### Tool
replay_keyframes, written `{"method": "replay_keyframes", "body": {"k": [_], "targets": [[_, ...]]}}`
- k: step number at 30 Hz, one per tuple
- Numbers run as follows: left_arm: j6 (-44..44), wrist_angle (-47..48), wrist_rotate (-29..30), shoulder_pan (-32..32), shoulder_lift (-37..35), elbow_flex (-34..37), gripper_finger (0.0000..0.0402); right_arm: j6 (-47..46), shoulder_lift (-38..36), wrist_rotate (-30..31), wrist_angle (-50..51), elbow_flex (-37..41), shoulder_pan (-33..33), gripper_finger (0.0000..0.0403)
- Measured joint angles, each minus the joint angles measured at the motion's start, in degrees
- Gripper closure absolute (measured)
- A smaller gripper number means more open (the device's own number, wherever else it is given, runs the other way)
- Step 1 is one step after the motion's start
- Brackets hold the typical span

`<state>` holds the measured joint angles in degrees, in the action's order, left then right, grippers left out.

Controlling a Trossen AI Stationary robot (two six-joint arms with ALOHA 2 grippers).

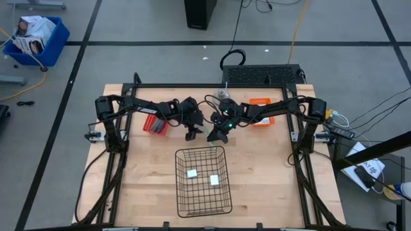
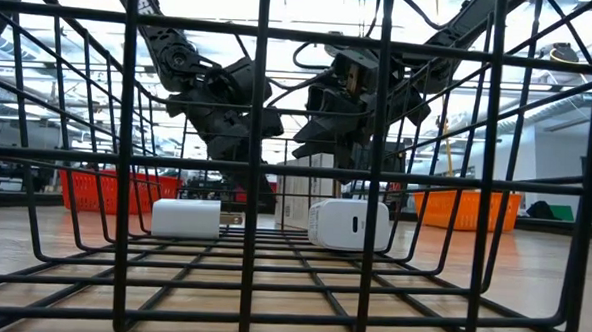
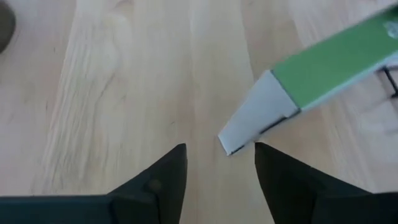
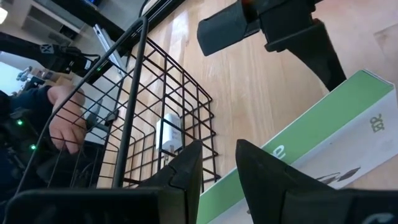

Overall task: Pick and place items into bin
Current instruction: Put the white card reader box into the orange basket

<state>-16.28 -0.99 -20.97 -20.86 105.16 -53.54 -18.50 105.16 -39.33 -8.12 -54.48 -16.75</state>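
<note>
A white card packet with a green narrow side (image 4: 348, 124) is at my right gripper (image 4: 217, 155), just beyond the far rim of a black wire basket (image 1: 178, 186). In the low view the packet (image 2: 305, 191) stands about upright under both grippers. My left gripper (image 3: 221, 155) is open, and one corner of the packet (image 3: 231, 144) sits just ahead of its fingers without touching. From above, the left gripper (image 1: 191, 133) and right gripper (image 1: 217, 136) nearly meet. Two small white blocks (image 1: 192, 172) (image 1: 214, 180) lie on the basket floor. No slim tool is in view. My right gripper is shut on the packet near one end, slanting down from above. The green narrow side (image 4: 214, 199) shows between the two fingers, and the rest runs off behind one finger (image 4: 261, 168). The packet hangs about upright; I cannot tell whether its lower end touches the table.
A red bin (image 1: 154, 122) stands at the far left of the table and an orange one (image 1: 262, 119) at the far right. In the low view the basket wires (image 2: 257, 134) fill the foreground. A person's hand (image 4: 62, 124) shows beyond the basket. Bare wood lies either side of the basket.
</note>
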Motion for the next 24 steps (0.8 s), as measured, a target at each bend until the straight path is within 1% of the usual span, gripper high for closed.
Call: {"method": "replay_keyframes", "body": {"k": [2,4,9,11,13,16,20,24], "targets": [[2.77,-0.03,0.03,0.00,0.00,0.00,0.0207,-0.02,0.00,-0.01,0.00,0.00,0.00,0.0305],[3.37,0.03,0.05,0.07,0.00,0.00,0.0210,0.17,0.00,0.00,0.00,0.00,0.00,0.0305],[0.66,-0.48,-1.03,0.61,0.00,0.00,0.0223,0.92,0.00,0.02,-0.02,0.00,0.00,0.0305],[-0.79,-0.59,0.05,1.10,0.00,0.00,0.0229,1.26,-0.02,0.02,-0.02,0.00,0.00,0.0305],[0.30,-0.44,0.86,1.49,0.01,0.00,0.0234,1.33,0.00,0.02,-0.02,0.00,0.00,0.0305],[-0.63,-0.46,-0.97,1.70,0.02,0.00,0.0238,1.48,-0.01,0.02,-0.02,0.00,0.00,0.0305],[-1.09,1.27,-0.77,2.10,0.02,0.00,0.0232,1.44,0.00,0.02,0.00,0.00,0.00,0.0305],[-2.51,4.12,0.28,2.05,0.02,0.00,0.0209,1.23,0.00,0.02,0.00,0.00,0.00,0.0305]]}}
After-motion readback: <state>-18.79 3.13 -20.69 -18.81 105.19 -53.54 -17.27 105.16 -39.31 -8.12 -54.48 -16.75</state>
